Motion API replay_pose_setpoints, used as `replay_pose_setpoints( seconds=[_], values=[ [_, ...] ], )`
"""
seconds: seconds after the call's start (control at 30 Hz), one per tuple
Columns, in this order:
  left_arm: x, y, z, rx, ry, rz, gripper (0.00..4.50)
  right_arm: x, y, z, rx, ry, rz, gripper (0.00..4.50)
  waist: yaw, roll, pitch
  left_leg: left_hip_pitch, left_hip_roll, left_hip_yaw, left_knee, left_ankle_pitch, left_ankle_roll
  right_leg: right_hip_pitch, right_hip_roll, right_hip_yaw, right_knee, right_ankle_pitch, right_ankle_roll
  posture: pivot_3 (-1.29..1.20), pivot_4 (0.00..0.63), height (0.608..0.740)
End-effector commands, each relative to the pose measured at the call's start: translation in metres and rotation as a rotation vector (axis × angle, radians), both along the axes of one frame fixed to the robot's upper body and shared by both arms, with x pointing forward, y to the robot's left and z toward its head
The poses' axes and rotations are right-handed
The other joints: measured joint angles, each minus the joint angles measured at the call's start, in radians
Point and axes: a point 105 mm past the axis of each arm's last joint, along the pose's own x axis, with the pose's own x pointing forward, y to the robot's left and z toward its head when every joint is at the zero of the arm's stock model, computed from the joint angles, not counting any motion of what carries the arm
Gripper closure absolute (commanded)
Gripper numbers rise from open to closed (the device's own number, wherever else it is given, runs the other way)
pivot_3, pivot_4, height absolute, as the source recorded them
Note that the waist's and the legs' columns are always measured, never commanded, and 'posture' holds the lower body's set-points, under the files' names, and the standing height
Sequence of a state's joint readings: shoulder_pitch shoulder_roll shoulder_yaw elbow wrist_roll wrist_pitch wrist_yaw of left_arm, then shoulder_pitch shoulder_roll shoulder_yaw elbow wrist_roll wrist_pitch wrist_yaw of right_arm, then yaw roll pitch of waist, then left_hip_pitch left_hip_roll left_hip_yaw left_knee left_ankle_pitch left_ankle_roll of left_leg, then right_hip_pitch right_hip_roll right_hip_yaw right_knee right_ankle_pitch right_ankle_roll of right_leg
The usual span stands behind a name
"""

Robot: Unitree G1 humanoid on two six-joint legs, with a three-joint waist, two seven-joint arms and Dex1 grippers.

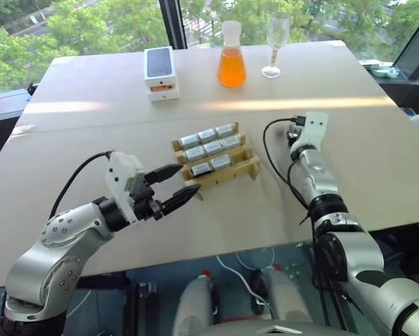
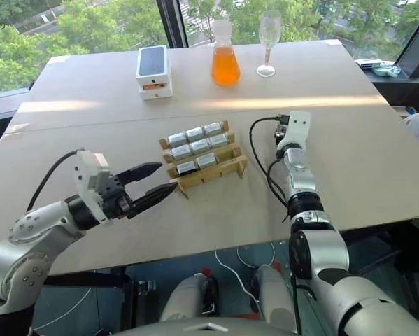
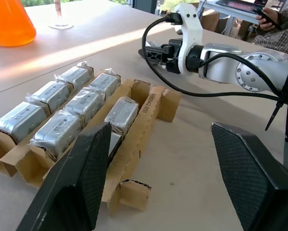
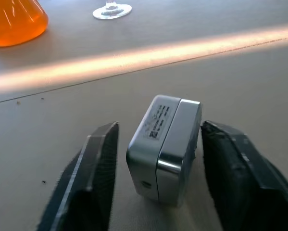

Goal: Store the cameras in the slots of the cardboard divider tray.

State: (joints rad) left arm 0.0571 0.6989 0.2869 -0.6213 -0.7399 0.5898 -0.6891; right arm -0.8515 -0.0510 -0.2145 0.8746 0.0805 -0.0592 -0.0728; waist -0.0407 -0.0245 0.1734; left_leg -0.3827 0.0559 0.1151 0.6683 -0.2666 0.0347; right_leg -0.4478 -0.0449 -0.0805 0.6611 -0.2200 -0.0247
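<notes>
The cardboard divider tray [image 1: 216, 162] is seen at the middle of a pale tabletop [image 1: 90, 133], set at a slant, with its three rows of slots largely taken up. Eight silver-grey cameras [image 1: 212, 148] are counted in it: three in the far row, three in the middle row and two in the near row, where one slot at the right end is left open. A white phone box [image 1: 160, 72], a flask of orange liquid [image 1: 231, 56] and a stemmed glass [image 1: 275, 43] are lined up along the far edge of the tabletop, well apart from the tray. The left pincer [image 1: 175, 183] is held just beside the tray's near left corner, its two black fingers spread apart and nothing between them. The right pincer [image 4: 156, 163] is placed to the right of the tray, its fingers set on either side of one more camera [image 4: 165, 147], which stands on the tabletop; small gaps are visible on both sides, so the block is flanked but not clamped.
</notes>
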Motion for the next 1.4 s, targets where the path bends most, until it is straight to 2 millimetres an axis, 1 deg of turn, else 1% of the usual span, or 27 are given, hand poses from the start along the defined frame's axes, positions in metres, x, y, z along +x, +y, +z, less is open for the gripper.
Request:
replay_pose_setpoints(
  seconds=[0.03, 0.17, 0.23, 0.3, 0.33, 0.37, 0.43, 0.5, 0.53, 0.57, 0.63, 0.67, 0.73, 0.8, 0.83, 0.9, 1.0, 1.17, 1.23, 1.4],
  values=[
    [-0.004, 0.0, 0.012, 0.009, -0.061, -0.001, 1.1, 0.002, 0.0, 0.022, -0.046, -0.094, 0.003, 3.62, 0.0, 0.0, 0.0, 0.0, 0.0, 0.0, 0.0, 0.0, 0.0, 0.0, 0.0, 0.0, 0.0, 0.0, 0.0, 0.0, 0.15, 0.74],
    [-0.003, 0.0, 0.011, 0.008, -0.059, -0.001, 1.1, 0.001, 0.002, 0.025, -0.069, -0.117, 0.02, 3.6, 0.0, 0.0, 0.0, 0.0, 0.0, 0.0, 0.0, 0.0, 0.0, 0.0, 0.0, 0.0, 0.0, 0.0, 0.0, 0.0, 0.15, 0.74],
    [-0.003, 0.001, 0.011, 0.008, -0.059, -0.001, 1.1, 0.0, 0.007, 0.034, -0.087, -0.157, 0.089, 3.6, 0.0, 0.0, 0.0, 0.0, 0.0, 0.0, 0.0, 0.0, 0.0, 0.0, 0.0, 0.0, 0.0, 0.0, 0.0, 0.0, 0.15, 0.74],
    [-0.004, 0.002, 0.011, 0.007, -0.06, 0.004, 1.1, -0.003, 0.016, 0.048, -0.083, -0.223, 0.213, 3.6, 0.0, 0.0, 0.0, 0.0, 0.0, 0.0, 0.0, 0.0, 0.0, 0.0, 0.0, 0.0, 0.0, 0.0, 0.0, 0.0, 0.15, 0.74],
    [-0.003, 0.002, 0.011, 0.008, -0.061, 0.006, 1.1, -0.005, 0.022, 0.056, -0.076, -0.258, 0.29, 3.6, 0.0, 0.0, 0.0, 0.0, 0.0, 0.0, 0.0, 0.0, 0.0, 0.0, 0.0, 0.0, 0.0, 0.0, 0.0, 0.0, 0.15, 0.74],
    [-0.004, 0.003, 0.011, 0.007, -0.061, 0.009, 1.1, -0.009, 0.029, 0.065, -0.075, -0.292, 0.41, 3.6, 0.0, 0.0, 0.0, 0.0, 0.0, 0.0, 0.0, 0.0, 0.0, 0.0, 0.0, 0.0, 0.0, 0.0, 0.0, 0.0, 0.15, 0.74],
    [-0.004, 0.003, 0.011, 0.007, -0.061, 0.011, 1.1, -0.017, 0.037, 0.076, -0.085, -0.334, 0.581, 3.6, 0.001, 0.0, 0.0, 0.0, 0.0, 0.0, 0.0, 0.0, 0.0, 0.0, 0.0, 0.0, 0.0, 0.0, 0.0, 0.0, 0.15, 0.74],
    [-0.005, 0.002, 0.01, 0.007, -0.06, 0.011, 1.1, -0.04, 0.052, 0.089, -0.143, -0.413, 0.883, 3.6, 0.002, 0.0, 0.0, 0.0, 0.0, 0.0, -0.001, 0.0, 0.0, 0.0, 0.0, 0.0, -0.001, 0.0, 0.0, 0.0, 0.15, 0.74],
    [-0.006, 0.002, 0.01, 0.007, -0.06, 0.01, 1.1, -0.053, 0.058, 0.092, -0.176, -0.439, 1.034, 3.6, 0.003, 0.0, 0.0, 0.0, 0.0, 0.0, -0.001, -0.001, 0.001, 0.0, 0.0, 0.0, -0.001, 0.0, 0.0, 0.0, 0.15, 0.74],
    [-0.006, 0.001, 0.01, 0.007, -0.059, 0.007, 1.1, -0.065, 0.062, 0.092, -0.221, -0.454, 1.17, 3.6, 0.004, 0.0, 0.0, 0.0, 0.0, 0.0, 0.0, -0.002, 0.004, 0.0, 0.0, -0.001, -0.001, 0.0, 0.0, 0.0, 0.15, 0.74],
    [-0.007, 0.001, 0.01, 0.01, -0.056, 0.001, 1.1, -0.078, 0.066, 0.09, -0.285, -0.458, 1.32, 3.6, 0.003, 0.0, 0.0, 0.0, 0.001, -0.001, 0.0, -0.003, 0.005, 0.0, 0.0, -0.001, -0.001, 0.0, 0.0, 0.0, 0.15, 0.74],
    [-0.008, 0.001, 0.009, 0.014, -0.052, -0.001, 1.1, -0.085, 0.068, 0.084, -0.351, -0.445, 1.414, 3.6, 0.002, 0.001, 0.0, 0.0, 0.001, -0.001, 0.0, -0.003, 0.005, 0.0, 0.0, -0.001, -0.001, 0.0, 0.0, 0.0, 0.15, 0.74],
    [-0.01, 0.001, 0.007, 0.019, -0.044, -0.006, 1.1, -0.096, 0.072, 0.075, -0.463, -0.431, 1.558, 3.6, 0.002, 0.001, 0.0, 0.001, 0.001, -0.001, 0.0, -0.003, 0.005, 0.0, 0.0, -0.001, -0.001, 0.0, 0.0, 0.0, 0.15, 0.74],
    [-0.013, 0.0, 0.006, 0.02, -0.037, -0.015, 1.1, -0.104, 0.076, 0.069, -0.536, -0.439, 1.662, 3.6, 0.003, 0.001, 0.0, 0.001, 0.001, -0.001, 0.0, -0.003, 0.005, 0.0, 0.001, -0.001, -0.001, 0.0, 0.0, 0.0, 0.15, 0.74],
    [-0.016, -0.002, 0.005, 0.018, -0.028, -0.027, 1.1, -0.105, 0.079, 0.066, -0.579, -0.42, 1.699, 3.6, 0.002, 0.001, 0.001, 0.001, 0.001, -0.001, 0.0, -0.003, 0.005, 0.0, 0.001, -0.001, -0.001, 0.0, 0.0, 0.0, 0.15, 0.74],
    [-0.027, -0.007, 0.002, 0.015, 0.009, -0.071, 1.1, -0.104, 0.09, 0.065, -0.597, -0.385, 1.756, 3.6, -0.001, 0.001, 0.001, 0.001, 0.001, 0.0, 0.0, -0.002, 0.004, 0.0, 0.0, -0.001, -0.001, 0.0, 0.0, 0.0, 0.15, 0.74],
    [-0.036, -0.009, -0.001, 0.02, 0.037, -0.087, 1.1, -0.098, 0.098, 0.066, -0.623, -0.344, 1.775, 3.6, 0.001, 0.001, 0.001, 0.001, 0.001, 0.0, 0.0, -0.001, 0.001, 0.0, 0.0, 0.0, 0.0, 0.0, -0.001, 0.0, 0.15, 0.74],
    [-0.04, -0.006, -0.001, 0.028, 0.042, -0.07, 1.1, -0.093, 0.103, 0.059, -0.693, -0.265, 1.792, 3.6, 0.008, 0.001, 0.001, 0.0, 0.0, -0.001, 0.0, -0.001, 0.001, 0.0, -0.001, -0.002, -0.001, 0.0, -0.001, 0.0, 0.15, 0.74],
    [-0.042, -0.006, -0.001, 0.029, 0.041, -0.062, 1.1, -0.092, 0.105, 0.056, -0.695, -0.233, 1.797, 3.6, 0.007, 0.001, 0.001, 0.0, 0.0, -0.001, 0.0, -0.001, 0.001, 0.0, -0.002, -0.002, -0.001, 0.0, -0.001, 0.0, 0.15, 0.74],
    [-0.045, -0.004, -0.001, 0.031, 0.038, -0.033, 1.1, -0.089, 0.099, 0.049, -0.727, -0.166, 1.787, 3.6, 0.006, 0.001, 0.001, -0.001, 0.0, -0.001, 0.0, -0.001, 0.001, 0.0, -0.002, -0.002, -0.001, 0.0, -0.001, 0.0, 0.15, 0.74]
  ],
)
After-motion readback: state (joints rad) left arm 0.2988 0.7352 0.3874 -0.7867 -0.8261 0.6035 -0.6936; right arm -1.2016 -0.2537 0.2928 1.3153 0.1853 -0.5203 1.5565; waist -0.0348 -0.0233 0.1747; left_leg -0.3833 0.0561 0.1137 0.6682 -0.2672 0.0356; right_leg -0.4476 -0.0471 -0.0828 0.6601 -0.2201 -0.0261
